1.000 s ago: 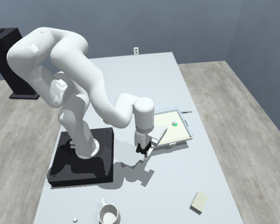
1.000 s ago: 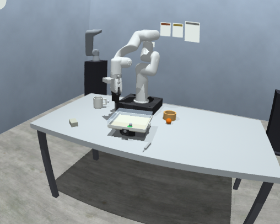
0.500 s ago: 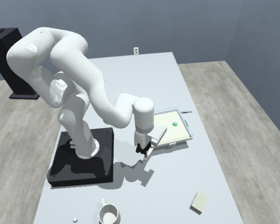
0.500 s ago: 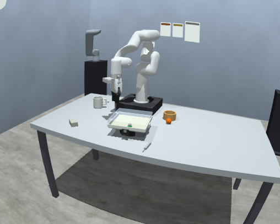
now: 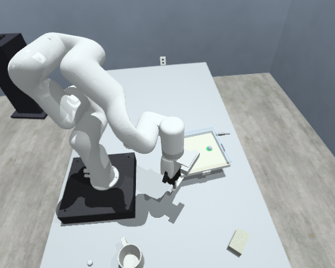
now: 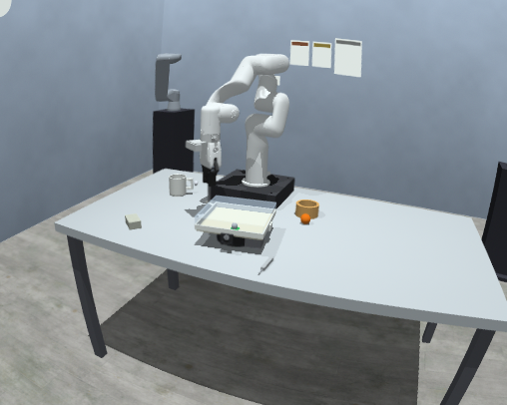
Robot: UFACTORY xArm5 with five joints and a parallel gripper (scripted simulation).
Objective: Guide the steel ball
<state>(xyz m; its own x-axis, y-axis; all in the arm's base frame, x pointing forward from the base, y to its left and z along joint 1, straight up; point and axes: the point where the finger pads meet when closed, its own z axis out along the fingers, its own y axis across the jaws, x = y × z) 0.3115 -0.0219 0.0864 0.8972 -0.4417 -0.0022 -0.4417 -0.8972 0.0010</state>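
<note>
The clear-lidded plate (image 5: 204,152) sits on a dark pivot base in the middle of the table; it also shows in the exterior view (image 6: 236,219). The steel ball (image 5: 210,148) rests over the green printed spot (image 6: 237,228), near the plate's edge away from the arm. My gripper (image 5: 171,179) points down at the plate's corner nearest the robot base and is shut on a handle there. The fingers mostly hide the handle. I cannot tell whether the plate is exactly level.
A grey pen (image 6: 265,265) lies on the table just off the plate. A mug (image 6: 179,185), a small white ball (image 5: 90,263) and a beige sponge block (image 5: 239,241) lie to one side. An orange ring (image 6: 307,206) and an orange ball (image 6: 305,218) lie to the other.
</note>
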